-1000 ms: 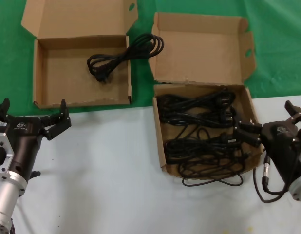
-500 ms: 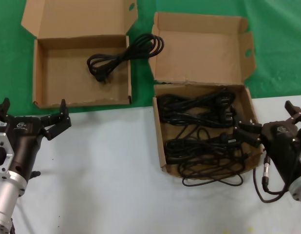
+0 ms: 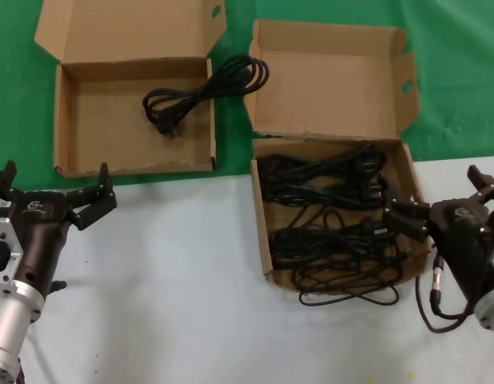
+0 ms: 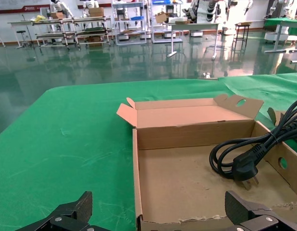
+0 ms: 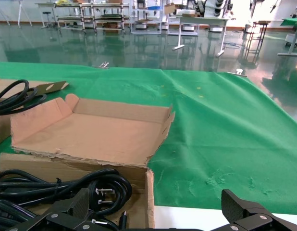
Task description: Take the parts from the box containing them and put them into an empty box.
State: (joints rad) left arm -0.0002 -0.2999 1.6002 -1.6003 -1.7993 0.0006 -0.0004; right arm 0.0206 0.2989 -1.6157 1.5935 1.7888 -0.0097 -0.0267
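The ragged-rimmed box (image 3: pixel 260 232) sits right of centre with several black cords (image 3: pixel 327 216) piled in it; one loop spills over its near edge. My right gripper (image 3: pixel 432 192) stands open at that box's right wall; in the right wrist view the right gripper (image 5: pixel 155 199) straddles the wall (image 5: pixel 149 197), with plugs and cords (image 5: pixel 67 185) beside it. The neater box (image 3: pixel 111 132) at the far left holds one cord (image 3: pixel 203 88) draped over its right wall. My left gripper (image 3: pixel 55 170) is open and empty just short of its near wall; in the left wrist view the left gripper (image 4: pixel 158 202) faces this cord (image 4: pixel 249 154).
Both boxes' lids (image 3: pixel 127 28) (image 3: pixel 331 80) lie folded back on the green cloth (image 3: pixel 463 64). The near half of the table is white (image 3: pixel 175 280). A narrow green gap separates the two boxes.
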